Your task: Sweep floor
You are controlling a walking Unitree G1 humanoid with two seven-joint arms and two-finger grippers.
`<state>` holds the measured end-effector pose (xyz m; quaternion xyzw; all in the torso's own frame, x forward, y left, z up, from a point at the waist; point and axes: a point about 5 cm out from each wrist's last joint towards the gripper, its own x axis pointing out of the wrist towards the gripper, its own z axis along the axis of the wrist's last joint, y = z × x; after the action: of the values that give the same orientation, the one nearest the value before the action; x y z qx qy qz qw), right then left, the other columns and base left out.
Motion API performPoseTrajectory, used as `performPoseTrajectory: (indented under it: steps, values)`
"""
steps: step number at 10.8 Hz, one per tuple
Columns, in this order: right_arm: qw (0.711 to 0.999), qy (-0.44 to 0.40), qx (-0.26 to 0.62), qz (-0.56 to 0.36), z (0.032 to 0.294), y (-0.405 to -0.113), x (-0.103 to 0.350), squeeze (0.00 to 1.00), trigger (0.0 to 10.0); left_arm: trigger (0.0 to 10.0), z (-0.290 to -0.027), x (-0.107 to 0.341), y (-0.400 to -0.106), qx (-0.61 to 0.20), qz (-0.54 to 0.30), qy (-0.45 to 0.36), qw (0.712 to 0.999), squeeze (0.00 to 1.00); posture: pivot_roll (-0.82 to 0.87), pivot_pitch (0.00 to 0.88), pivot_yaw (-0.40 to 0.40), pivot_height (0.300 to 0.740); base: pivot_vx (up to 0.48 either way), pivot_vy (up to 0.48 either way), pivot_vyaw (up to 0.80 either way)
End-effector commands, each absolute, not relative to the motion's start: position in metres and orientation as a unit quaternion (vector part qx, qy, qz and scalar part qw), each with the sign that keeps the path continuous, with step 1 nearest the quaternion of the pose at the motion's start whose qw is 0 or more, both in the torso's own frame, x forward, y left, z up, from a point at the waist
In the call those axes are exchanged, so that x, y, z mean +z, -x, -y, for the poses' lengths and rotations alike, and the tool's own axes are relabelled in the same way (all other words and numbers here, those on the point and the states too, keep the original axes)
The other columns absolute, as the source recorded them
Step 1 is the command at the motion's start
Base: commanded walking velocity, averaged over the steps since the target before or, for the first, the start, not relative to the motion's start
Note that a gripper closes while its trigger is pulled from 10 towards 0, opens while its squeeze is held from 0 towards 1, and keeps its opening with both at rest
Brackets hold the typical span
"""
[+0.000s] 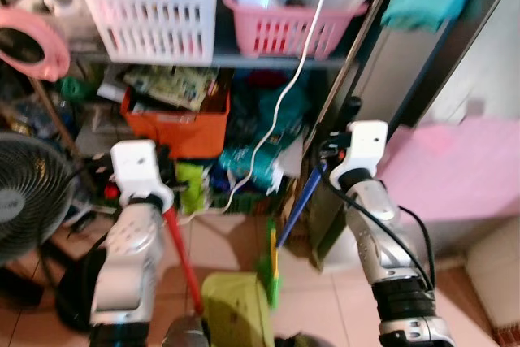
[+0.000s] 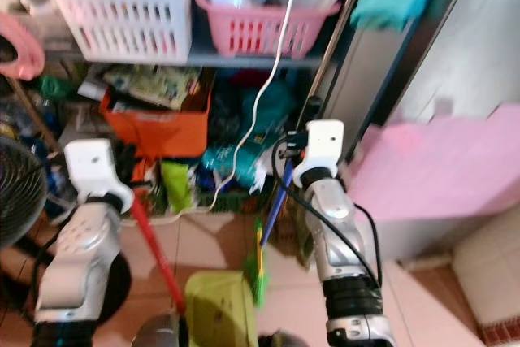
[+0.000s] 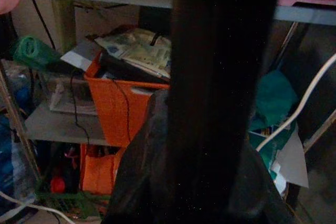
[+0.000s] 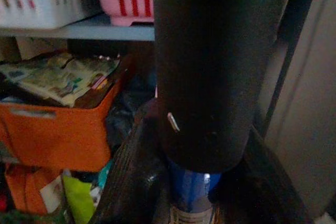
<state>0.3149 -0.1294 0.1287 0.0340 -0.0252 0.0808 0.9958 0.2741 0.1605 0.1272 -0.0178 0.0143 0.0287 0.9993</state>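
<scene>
**Two claws, two handles before a crowded shelf**

The right claw [image 1: 327, 160] is pinched on the blue broom handle [image 1: 301, 201]; the right wrist view shows the blue shaft [image 4: 190, 191] between two black fingers [image 4: 210, 66]. The handle's long axis slants from the claw down toward the robot's left, ending at the green broom head [image 1: 270, 270] near the tiled floor [image 1: 341, 298]. The left claw [image 1: 166, 180] grips the red handle [image 1: 184, 262], which slants down to the yellow-green dustpan [image 1: 236, 310] low between the arms, just beside the broom head. Beyond stands a shelf [image 1: 268, 61] carrying a white basket [image 1: 154, 6] and a pink basket [image 1: 288, 26], with an orange bin [image 1: 179, 123] beneath. A white cable [image 1: 296, 62] hangs down. A fan [image 1: 28, 197] stands at the robot's left.
</scene>
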Motion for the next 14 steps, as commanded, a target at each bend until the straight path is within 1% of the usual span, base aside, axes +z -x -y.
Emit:
performPoseTrajectory:
  steps: [1, 3, 9, 12, 13, 14]
  values:
    - [0.996, -0.033, 0.084, 0.014, 0.13, -0.314, 0.126, 0.0, 10.0, 10.0, -0.161, 0.137, -0.274, 0.027, 0.006, 0.012, 1.0, 0.0, 0.05, 0.0, -0.051, 0.74, -0.322, 0.0, 0.0]
    - [0.995, -0.018, 0.093, 0.027, 0.129, -0.315, 0.131, 0.0, 10.0, 10.0, -0.164, 0.136, -0.273, 0.031, 0.004, 0.009, 0.999, 0.0, 0.04, 0.0, -0.054, 0.74, -0.326, 0.0, 0.0]
    - [0.995, -0.018, 0.099, 0.025, 0.13, -0.314, 0.129, 0.0, 10.0, 10.0, -0.162, 0.134, -0.274, 0.029, 0.001, 0.006, 1.0, 0.0, 0.04, 0.0, -0.055, 0.74, -0.306, 0.0, 0.0]
    - [0.995, -0.013, 0.094, 0.031, 0.13, -0.313, 0.129, 0.0, 10.0, 10.0, -0.159, 0.13, -0.274, 0.018, -0.005, -0.01, 1.0, 0.0, 0.04, 0.0, -0.048, 0.74, 0.0, 0.0, 0.0]
    - [0.995, -0.005, 0.093, 0.031, 0.13, -0.312, 0.129, 0.0, 10.0, 10.0, -0.156, 0.13, -0.274, 0.017, -0.005, 0.005, 1.0, 0.0, 0.04, 0.0, -0.048, 0.74, 0.0, 0.0, 0.0]
    - [0.996, -0.003, 0.087, 0.035, 0.132, -0.312, 0.13, 0.0, 10.0, 10.0, -0.157, 0.125, -0.272, 0.04, -0.045, 0.053, 0.997, 0.0, 0.03, 0.0, -0.047, 0.74, 0.0, 0.0, 0.0]
